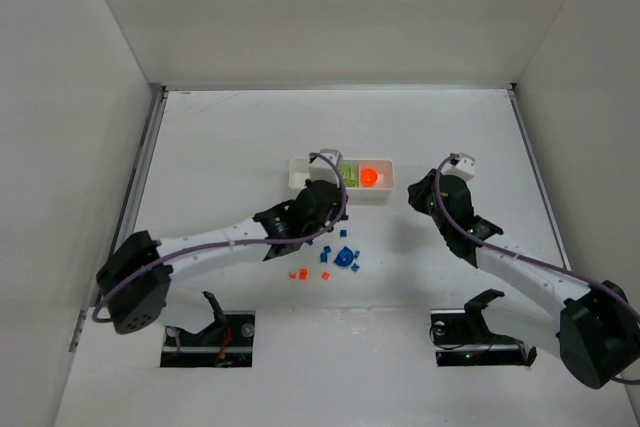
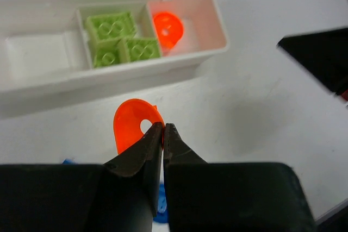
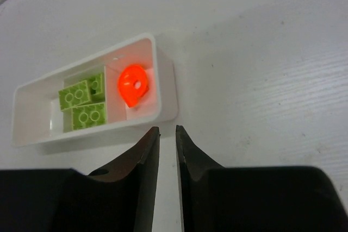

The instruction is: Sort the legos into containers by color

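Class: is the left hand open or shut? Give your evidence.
Shut. The left hand pinches the edge of an orange lego, jaws almost touching.

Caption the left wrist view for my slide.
Left gripper pinches an orange piece near the white tray holding green bricks and a second orange piece.

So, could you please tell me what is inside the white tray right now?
Lime green legos fill the middle compartment of the tray; one rounded orange piece lies in the right one. The left compartment shows nothing. Anything beneath the green legos is hidden.
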Motion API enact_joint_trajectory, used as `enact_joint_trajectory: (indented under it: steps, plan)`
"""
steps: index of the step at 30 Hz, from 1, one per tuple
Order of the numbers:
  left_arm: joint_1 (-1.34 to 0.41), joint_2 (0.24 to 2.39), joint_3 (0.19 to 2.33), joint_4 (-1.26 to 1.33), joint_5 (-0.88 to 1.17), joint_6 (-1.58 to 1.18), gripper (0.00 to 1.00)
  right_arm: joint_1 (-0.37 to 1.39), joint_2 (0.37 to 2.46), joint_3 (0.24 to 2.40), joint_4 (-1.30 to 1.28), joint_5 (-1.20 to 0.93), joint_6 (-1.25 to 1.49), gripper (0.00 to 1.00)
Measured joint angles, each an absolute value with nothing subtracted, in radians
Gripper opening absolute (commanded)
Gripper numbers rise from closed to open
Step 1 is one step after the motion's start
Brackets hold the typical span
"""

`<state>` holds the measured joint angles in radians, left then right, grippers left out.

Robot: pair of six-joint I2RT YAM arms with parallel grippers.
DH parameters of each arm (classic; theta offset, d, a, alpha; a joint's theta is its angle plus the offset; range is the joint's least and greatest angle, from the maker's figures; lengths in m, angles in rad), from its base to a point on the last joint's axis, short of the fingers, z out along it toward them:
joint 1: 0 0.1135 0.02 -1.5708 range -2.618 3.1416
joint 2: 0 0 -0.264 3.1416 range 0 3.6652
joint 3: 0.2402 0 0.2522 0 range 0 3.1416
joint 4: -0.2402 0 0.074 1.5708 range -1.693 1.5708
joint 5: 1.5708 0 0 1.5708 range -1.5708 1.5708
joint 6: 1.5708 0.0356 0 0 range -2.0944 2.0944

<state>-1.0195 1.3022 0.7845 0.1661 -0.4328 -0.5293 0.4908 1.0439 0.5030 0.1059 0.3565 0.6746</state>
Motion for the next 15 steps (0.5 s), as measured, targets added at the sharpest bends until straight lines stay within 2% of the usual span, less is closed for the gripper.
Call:
enact_joint_trajectory:
  steps: [7, 15]
  plan:
    - [-0.950, 1.598, 1.039, 0.318, -0.301, -0.471, 0.01, 0.491, 1.044, 0.438, 0.121, 0.359, 0.688, 0.26]
    - [-0.903, 1.859, 1.252, 0.338, -0.223, -0.451, 0.02, 0.491, 1.001, 0.428, 0.142, 0.359, 0.689, 0.27]
